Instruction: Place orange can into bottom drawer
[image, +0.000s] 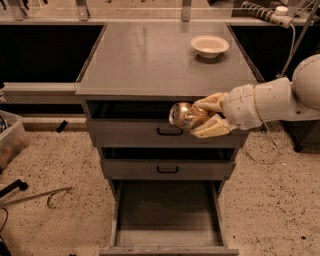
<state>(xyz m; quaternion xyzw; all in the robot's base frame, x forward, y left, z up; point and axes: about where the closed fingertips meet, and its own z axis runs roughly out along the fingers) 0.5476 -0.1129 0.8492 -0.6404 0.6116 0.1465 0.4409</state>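
One arm (270, 100) reaches from right, gripper (204, 118) pinching orange can (183, 115) above the bottom drawer (167, 212)

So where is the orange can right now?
In the camera view the orange can is right of centre, clamped in the pincer in front of the top drawer, above the open bottom drawer.

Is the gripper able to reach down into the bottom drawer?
Probably yes: the bottom drawer is pulled open, and the gripper, holding the orange can, hangs above it with nothing in between.
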